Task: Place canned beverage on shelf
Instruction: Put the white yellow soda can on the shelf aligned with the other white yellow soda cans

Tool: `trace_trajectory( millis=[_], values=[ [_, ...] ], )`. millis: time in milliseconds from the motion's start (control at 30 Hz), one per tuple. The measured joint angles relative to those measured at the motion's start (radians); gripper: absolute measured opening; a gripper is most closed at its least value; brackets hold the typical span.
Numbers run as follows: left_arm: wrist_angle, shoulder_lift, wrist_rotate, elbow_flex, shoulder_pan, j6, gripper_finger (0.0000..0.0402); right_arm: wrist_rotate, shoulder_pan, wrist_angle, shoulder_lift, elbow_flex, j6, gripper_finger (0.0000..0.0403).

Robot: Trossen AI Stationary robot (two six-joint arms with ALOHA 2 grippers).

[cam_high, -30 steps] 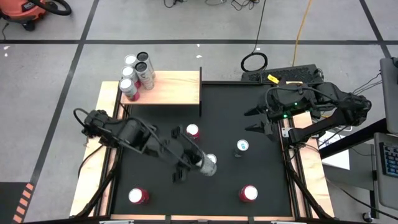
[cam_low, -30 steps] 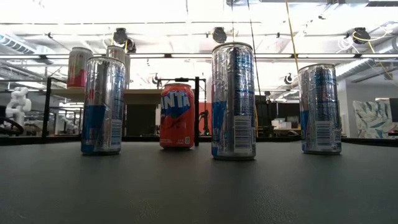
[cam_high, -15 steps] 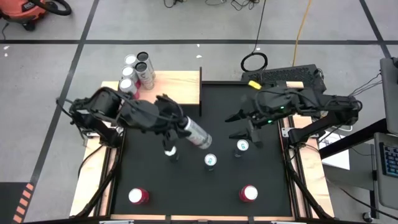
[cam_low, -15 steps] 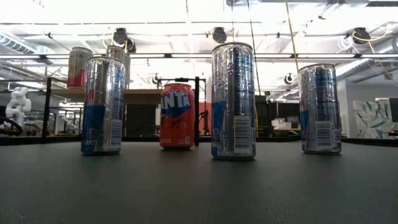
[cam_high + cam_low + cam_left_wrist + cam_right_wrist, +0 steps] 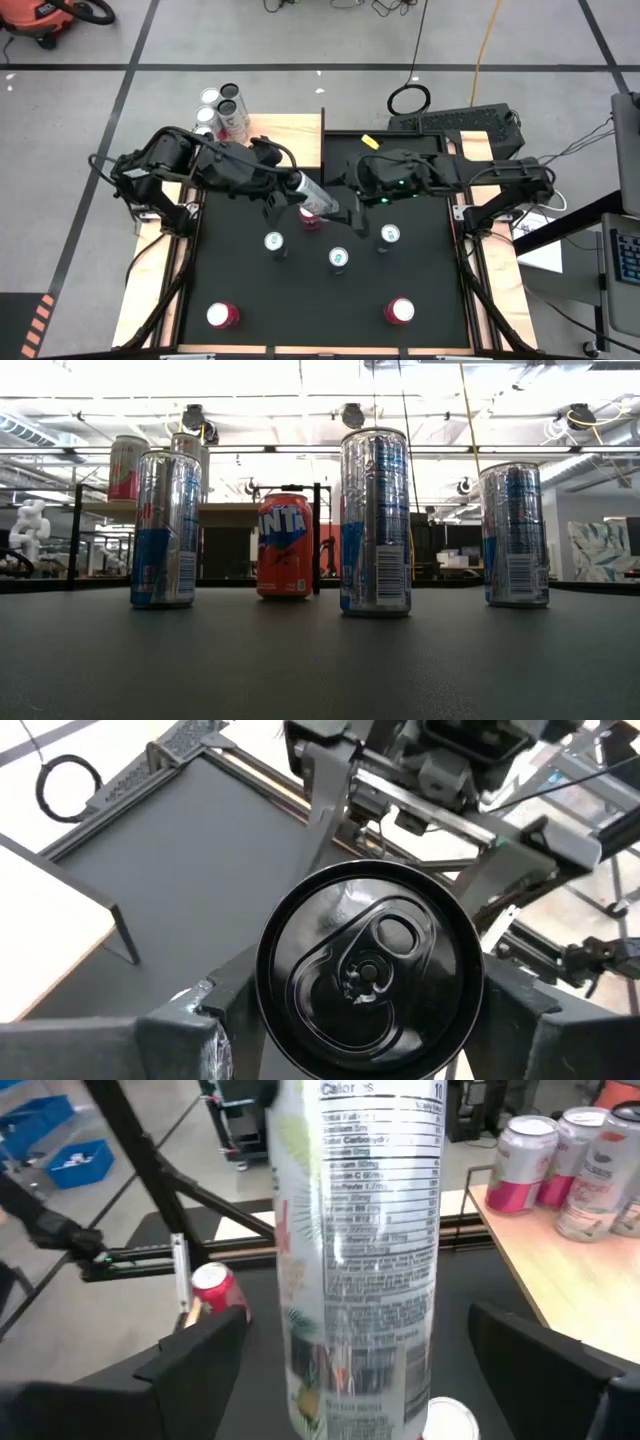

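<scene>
The left gripper (image 5: 296,186) is clamped on the upper body of a slim silver can (image 5: 318,201), holding it tilted almost level above the middle of the black mat (image 5: 430,300). In the left wrist view the can's dark lid and pull tab (image 5: 372,972) face the camera, with one finger (image 5: 190,1030) on each flank, so the grip runs across the can's width.

The right gripper (image 5: 350,215) stands with its fingers spread wide on either side of the same can, near its bottom end. In the right wrist view the can (image 5: 355,1250) fills the gap between the two fingers (image 5: 200,1355) without visible contact. This arrangement reads as a hand-over: one arm presents the can while the other lines up to take it.

The can is silver with a printed nutrition panel and some green and red artwork.

Directly below the held can stands a red-topped can (image 5: 311,219). Five more cans stand upright on the mat, among them an orange soda can (image 5: 285,546) seen in the low view.

The shelf (image 5: 285,140), a pale wood board on thin black supports, sits at the far left edge of the mat. A cluster of cans (image 5: 220,115) already occupies its far left corner.
</scene>
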Motion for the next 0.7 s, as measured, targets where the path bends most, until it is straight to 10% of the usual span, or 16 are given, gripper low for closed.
trace_trajectory(
  millis=[700],
  values=[
    [-0.059, 0.001, 0.015, -0.001, -0.001, -0.002, 0.0242, -0.017, -0.041, 0.099, 0.061, 0.0, -0.072, 0.0307]
  ],
)
